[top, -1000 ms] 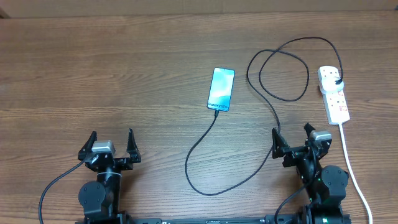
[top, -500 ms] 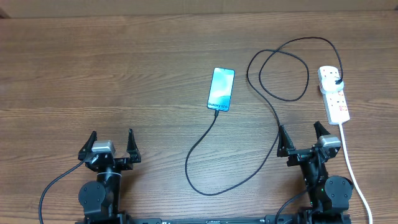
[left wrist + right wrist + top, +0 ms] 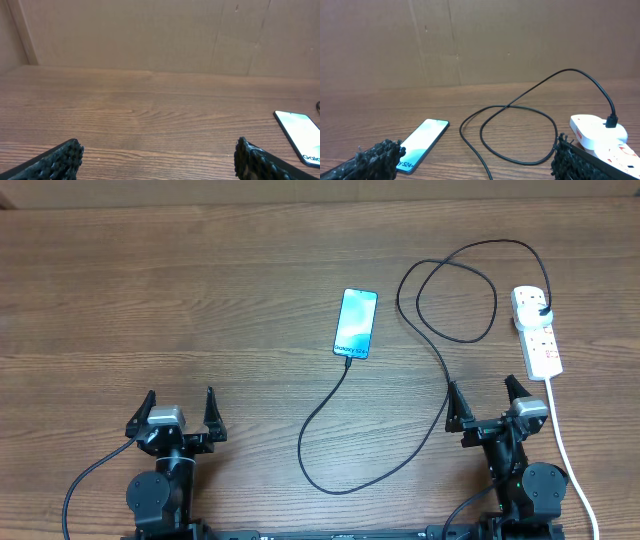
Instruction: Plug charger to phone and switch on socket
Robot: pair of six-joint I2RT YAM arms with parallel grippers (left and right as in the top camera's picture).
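Plainly, charger (image 3: 299, 448) sits plugged in socket (image 3: 540, 345) and phone (image 3: 356, 322); left hand (image 3: 180, 395) and right hand (image 3: 481, 385) gape empty.

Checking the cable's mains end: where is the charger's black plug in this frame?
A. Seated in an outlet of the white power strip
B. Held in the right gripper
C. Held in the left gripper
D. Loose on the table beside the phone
A: the charger's black plug sits in the socket near its far end, while the right gripper and left gripper are both open and empty.
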